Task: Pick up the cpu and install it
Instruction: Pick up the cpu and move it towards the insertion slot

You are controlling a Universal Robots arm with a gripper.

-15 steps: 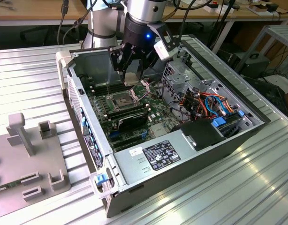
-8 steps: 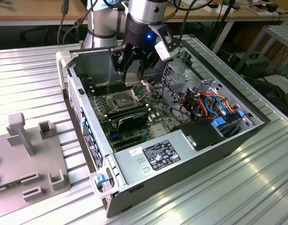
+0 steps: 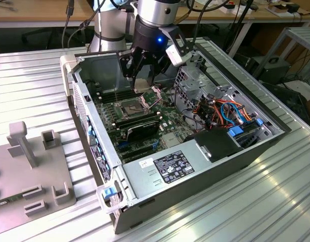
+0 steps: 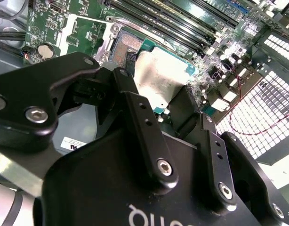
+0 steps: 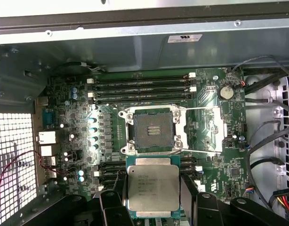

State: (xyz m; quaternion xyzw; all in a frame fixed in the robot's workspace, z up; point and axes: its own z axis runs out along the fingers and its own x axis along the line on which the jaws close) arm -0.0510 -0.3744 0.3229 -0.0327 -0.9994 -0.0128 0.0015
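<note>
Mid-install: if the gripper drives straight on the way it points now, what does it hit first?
The gripper, shut on the cpu, points down at the motherboard. The cpu would land first, seemingly on the open socket or its edge nearest the memory slots; depth is unclear.

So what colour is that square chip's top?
The cpu top is dull silver-grey, green-edged; clearest in the first wrist view.

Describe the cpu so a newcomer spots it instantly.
Inside the open computer case, look over the green motherboard to the gripper. The cpu is the flat square chip it grips, near the empty socket; its dull grey metal top sets it apart from the black memory sticks.
</note>
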